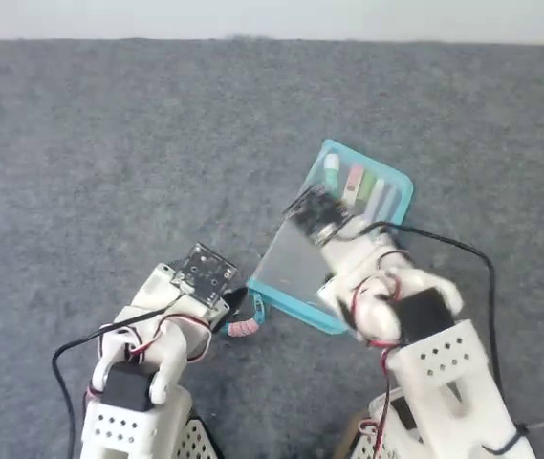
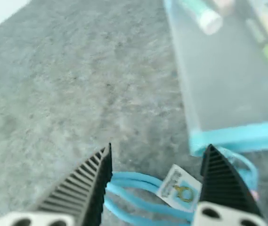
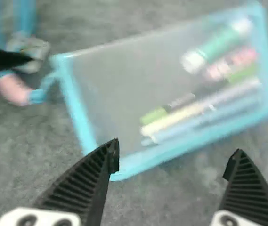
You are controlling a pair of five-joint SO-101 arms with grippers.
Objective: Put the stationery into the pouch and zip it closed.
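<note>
Left gripper [image 2: 159, 150] sits low over the grey felt table [image 1: 109, 143] with its two black ribbed fingers [image 2: 96, 181] spread apart and holding nothing. The light-blue wrist strap [image 2: 138, 190] and a small white tag [image 2: 178, 188] lie on the felt between them. In the high view this arm is the near-left one, its tip just beside the near-left corner of the pouch [image 1: 295, 263]. The pouch is a translucent flat case with blue trim. It lies flat on the felt at a slant, running from near left to far right, between the two arms and toward the right one. The stationery [image 1: 358, 186] is inside it, bunched at the far-right end: a green tube with a white cap [image 3: 216, 44], then pink, green and pale pens side by side along the pouch's length. A pink piece [image 3: 11, 89] hangs on the strap at the near-left corner, just beside the left gripper's dark finger. Right gripper [image 3: 175, 148] is also spread wide and holds nothing. It is over the long edge of the pouch on the right arm's side, and I cannot tell whether it touches the pouch or whether the zip is shut.
</note>
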